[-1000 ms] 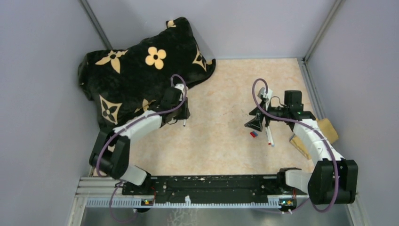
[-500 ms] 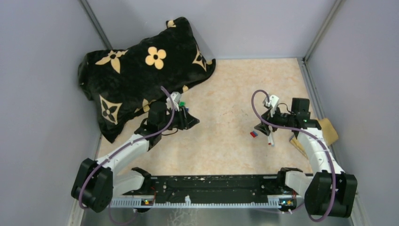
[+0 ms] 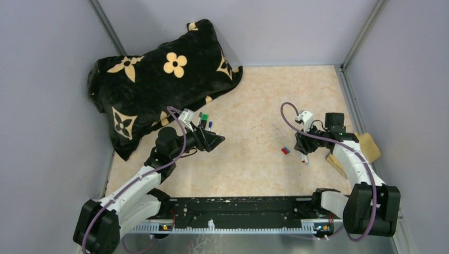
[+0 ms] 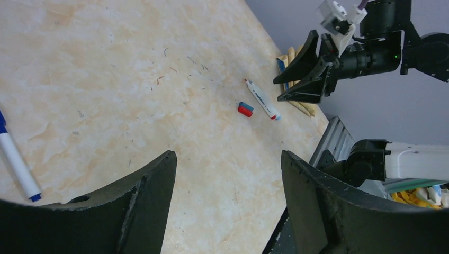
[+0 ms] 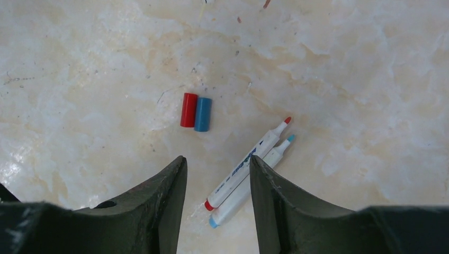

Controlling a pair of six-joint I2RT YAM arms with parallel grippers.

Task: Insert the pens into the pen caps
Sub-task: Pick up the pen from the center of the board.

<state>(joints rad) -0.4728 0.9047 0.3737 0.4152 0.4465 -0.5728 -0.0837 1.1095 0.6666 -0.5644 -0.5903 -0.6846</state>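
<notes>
One red-tipped pen [image 5: 248, 161] and one blue-tipped pen [image 5: 254, 179] lie side by side near the right edge of the tabletop [image 5: 344, 63]. A red cap [image 5: 188, 110] and a blue cap [image 5: 203, 114] lie touching each other, just beside the pens. The right pincer [image 5: 217, 169] hangs over them, partly open and holding nothing. The left pincer [image 4: 229, 159], nearer the left edge, is spread and also empty. Both pens look light, hard and smooth, so they may roll. Pinching the middle of the white barrel seems best. Both caps are tiny and could slip.
</notes>
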